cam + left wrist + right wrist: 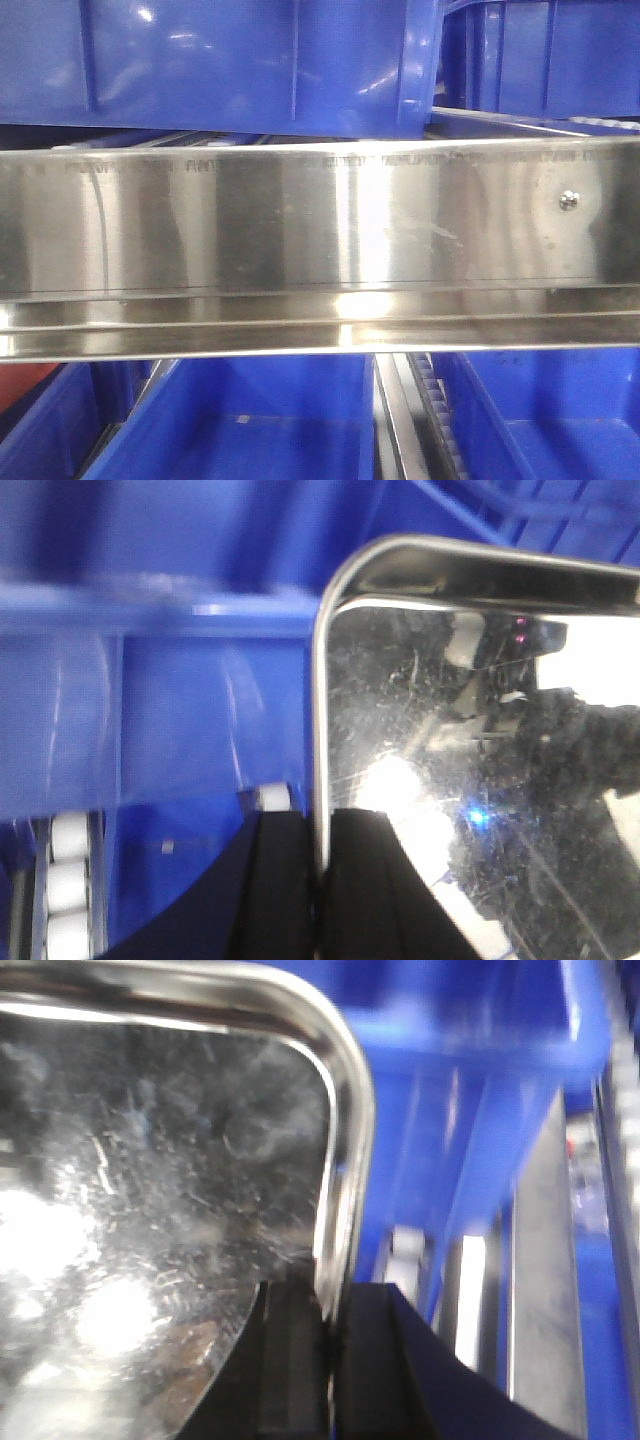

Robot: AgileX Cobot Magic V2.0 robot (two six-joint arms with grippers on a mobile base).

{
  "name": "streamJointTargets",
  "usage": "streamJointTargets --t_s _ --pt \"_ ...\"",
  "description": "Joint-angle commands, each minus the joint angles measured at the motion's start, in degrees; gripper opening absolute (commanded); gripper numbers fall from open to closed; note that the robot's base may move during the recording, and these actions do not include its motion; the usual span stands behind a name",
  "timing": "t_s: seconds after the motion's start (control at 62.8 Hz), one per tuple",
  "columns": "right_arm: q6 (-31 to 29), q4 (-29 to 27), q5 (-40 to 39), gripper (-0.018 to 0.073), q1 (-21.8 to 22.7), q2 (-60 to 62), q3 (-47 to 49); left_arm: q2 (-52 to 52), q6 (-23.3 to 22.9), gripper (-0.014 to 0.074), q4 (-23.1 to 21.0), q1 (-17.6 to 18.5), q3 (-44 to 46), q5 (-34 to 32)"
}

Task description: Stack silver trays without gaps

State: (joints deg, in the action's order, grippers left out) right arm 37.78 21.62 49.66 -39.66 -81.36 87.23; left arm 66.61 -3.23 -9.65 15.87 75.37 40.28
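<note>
In the left wrist view a silver tray [480,730], mirror-shiny and scratched, fills the right half. My left gripper [320,880] is shut on its left rim, one black finger [275,880] outside and one inside. In the right wrist view a silver tray [150,1160] fills the left half. My right gripper [330,1355] is shut on its right rim near the rounded corner. I cannot tell whether both views show the same tray. No tray or gripper shows in the front view.
A broad steel rail [320,250] with a screw head [569,200] spans the front view. Blue plastic bins stand above it [230,60] and below it [250,420]. Blue bin walls [150,680] and white conveyor rollers [68,880] lie beside the tray.
</note>
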Motion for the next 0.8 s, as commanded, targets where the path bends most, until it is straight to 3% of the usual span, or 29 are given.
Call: streamJointTargets --t_s 0.0,0.781 --pt "-0.8 2.4 -1.2 -0.0057 0.3 0.5 0.2 -0.6 -0.4 -0.0017 -1.1 0.1 0.9 -3.2" --pt "-0.8 2.4 -7.8 -0.0057 0.3 0.5 0.2 -0.6 -0.4 -0.0017 -0.3 0.1 0.9 -3.6"
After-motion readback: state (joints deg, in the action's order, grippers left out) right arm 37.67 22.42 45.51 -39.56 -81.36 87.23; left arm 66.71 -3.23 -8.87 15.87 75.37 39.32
